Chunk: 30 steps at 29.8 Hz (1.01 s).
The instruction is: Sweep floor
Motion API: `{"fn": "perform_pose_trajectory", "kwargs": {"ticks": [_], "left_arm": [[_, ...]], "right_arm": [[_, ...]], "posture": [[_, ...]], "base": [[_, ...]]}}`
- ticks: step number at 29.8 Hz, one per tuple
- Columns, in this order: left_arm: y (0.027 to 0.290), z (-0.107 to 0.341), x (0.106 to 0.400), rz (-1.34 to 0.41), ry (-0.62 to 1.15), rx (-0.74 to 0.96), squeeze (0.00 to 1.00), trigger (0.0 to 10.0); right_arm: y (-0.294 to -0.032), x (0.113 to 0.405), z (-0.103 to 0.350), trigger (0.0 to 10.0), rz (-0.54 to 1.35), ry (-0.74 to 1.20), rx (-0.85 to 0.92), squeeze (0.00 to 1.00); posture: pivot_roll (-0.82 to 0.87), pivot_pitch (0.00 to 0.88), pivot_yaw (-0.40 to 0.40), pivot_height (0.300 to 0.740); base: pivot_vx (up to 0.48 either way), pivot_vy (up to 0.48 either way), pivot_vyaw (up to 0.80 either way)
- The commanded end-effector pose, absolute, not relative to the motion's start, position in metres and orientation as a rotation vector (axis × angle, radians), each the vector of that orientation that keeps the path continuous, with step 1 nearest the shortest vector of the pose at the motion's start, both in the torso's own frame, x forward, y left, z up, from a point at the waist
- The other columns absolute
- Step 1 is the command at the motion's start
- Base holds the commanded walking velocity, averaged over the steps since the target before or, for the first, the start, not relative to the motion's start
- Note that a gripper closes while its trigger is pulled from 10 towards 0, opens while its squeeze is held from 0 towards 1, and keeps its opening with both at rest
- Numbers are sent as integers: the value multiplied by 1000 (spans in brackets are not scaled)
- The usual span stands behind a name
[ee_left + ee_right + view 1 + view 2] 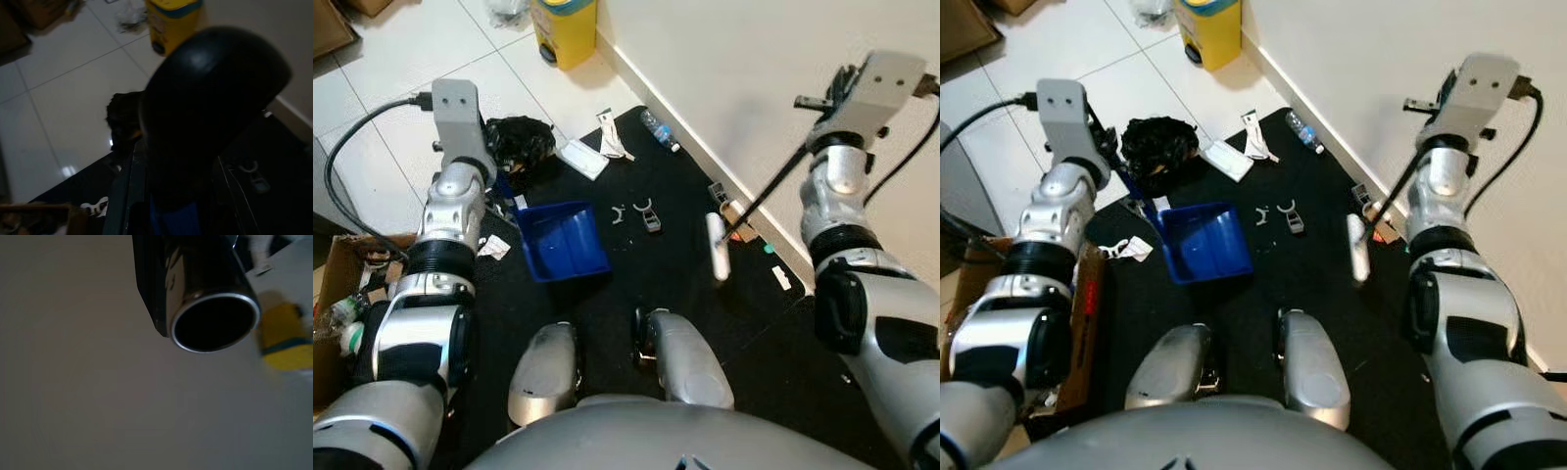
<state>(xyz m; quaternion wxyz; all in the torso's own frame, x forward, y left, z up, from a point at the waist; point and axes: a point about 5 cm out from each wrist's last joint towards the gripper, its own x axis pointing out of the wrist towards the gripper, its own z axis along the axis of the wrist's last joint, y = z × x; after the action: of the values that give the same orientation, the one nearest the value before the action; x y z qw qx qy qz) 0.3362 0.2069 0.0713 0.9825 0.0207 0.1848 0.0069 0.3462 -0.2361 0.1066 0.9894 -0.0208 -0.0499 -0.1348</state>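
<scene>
A blue dustpan (563, 240) lies on the black mat (685, 294) in front of my feet. Its black handle (210, 98) rises toward my left gripper (499, 178), which is shut on it. My right gripper (824, 101) is raised near the wall and shut on the broom's thin black pole (769, 191). The pole slants down to a white brush head (717, 245) resting on the mat right of the dustpan. The pole's open metal end (212, 323) shows in the right wrist view. Two small grey scraps (644, 215) lie between dustpan and brush.
A black plastic bag (519, 139), white packaging (582, 157), a wrapper (612, 137) and a small bottle (658, 127) lie at the mat's far edge. A yellow bin (566, 29) stands by the wall. A cardboard box (342, 264) sits at left. Small bits (781, 277) line the baseboard.
</scene>
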Motion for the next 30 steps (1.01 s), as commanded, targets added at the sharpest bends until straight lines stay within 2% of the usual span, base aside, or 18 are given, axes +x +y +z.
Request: {"fn": "perform_pose_trajectory", "kwargs": {"ticks": [1, 12, 17, 26, 30], "left_arm": [[203, 76, 343, 11, 356, 36, 0, 10000], [212, 99, 356, 6, 312, 44, 0, 10000], [211, 103, 361, 11, 292, 30, 0, 10000], [202, 105, 363, -27, 266, 44, 0, 10000], [197, 112, 350, -151, 189, 38, 0, 10000]], "right_arm": [[-236, 347, 106, 10000, -272, -91, -43, 0], [-220, 359, 121, 10000, -187, -134, -101, 0], [-213, 365, 127, 10000, -166, -134, -101, 0], [-207, 370, 136, 10000, -162, -168, -68, 0], [-213, 365, 135, 10000, -185, -204, -36, 0]], "posture": [[231, 58, -12, 740], [292, 174, 7, 740], [299, 192, 5, 740], [270, 156, -14, 740], [242, 106, -22, 740]], "base": [[0, 0, 0], [0, 0, 0], [0, 0, 0], [0, 0, 0], [0, 0, 0]]}}
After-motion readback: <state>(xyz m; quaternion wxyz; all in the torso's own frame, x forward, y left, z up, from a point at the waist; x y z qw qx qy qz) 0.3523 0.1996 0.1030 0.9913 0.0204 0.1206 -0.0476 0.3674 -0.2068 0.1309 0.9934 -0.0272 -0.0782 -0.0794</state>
